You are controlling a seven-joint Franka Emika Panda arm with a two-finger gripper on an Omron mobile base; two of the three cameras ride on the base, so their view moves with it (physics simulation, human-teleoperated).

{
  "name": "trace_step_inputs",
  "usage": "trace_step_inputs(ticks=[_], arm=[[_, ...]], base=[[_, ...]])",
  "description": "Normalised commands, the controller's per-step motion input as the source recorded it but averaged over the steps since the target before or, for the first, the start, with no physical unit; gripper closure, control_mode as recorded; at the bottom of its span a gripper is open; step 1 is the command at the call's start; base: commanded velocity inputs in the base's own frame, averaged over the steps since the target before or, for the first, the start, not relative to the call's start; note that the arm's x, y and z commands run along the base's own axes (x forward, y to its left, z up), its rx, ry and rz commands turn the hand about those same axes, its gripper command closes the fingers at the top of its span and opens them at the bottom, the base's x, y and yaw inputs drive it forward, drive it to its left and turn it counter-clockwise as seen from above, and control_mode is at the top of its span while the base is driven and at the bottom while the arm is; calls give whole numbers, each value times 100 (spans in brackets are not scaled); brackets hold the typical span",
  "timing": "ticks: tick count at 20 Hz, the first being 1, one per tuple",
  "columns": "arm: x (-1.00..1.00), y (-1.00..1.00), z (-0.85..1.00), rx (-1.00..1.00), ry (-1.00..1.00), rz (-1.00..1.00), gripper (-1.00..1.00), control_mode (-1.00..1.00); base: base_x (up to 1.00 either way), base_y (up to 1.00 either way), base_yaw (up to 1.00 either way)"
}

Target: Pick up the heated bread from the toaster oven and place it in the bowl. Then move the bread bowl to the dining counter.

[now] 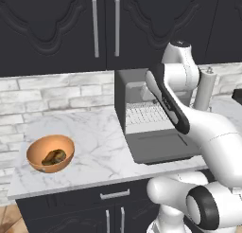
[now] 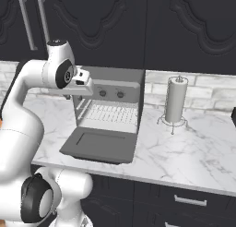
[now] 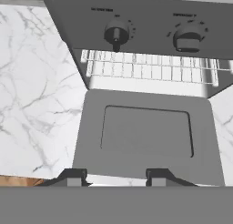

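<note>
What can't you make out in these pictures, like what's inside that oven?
- Back of the oven: the rack looks bare in front, but its control panel hides the rear in the hand view; the arm covers part in the left base view.
- Bread in the bowl: one dark piece shows; the near wall could hide more.
- Gripper: only the fingertips show, empty and apart.
</note>
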Motion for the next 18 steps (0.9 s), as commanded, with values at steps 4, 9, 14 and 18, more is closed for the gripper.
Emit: trace_step_inputs(ticks=[4,9,14,18], arm=[[0,0,-1,0,0,0,-100,-100],[0,0,0,0,0,0,-100,-100],[-5,-11,-6,0,-6,0,-100,-100],[-9,-26,-9,4,-25,0,-100,-100]], base=[[0,0,0],[0,0,0],[0,0,0],[0,0,0]])
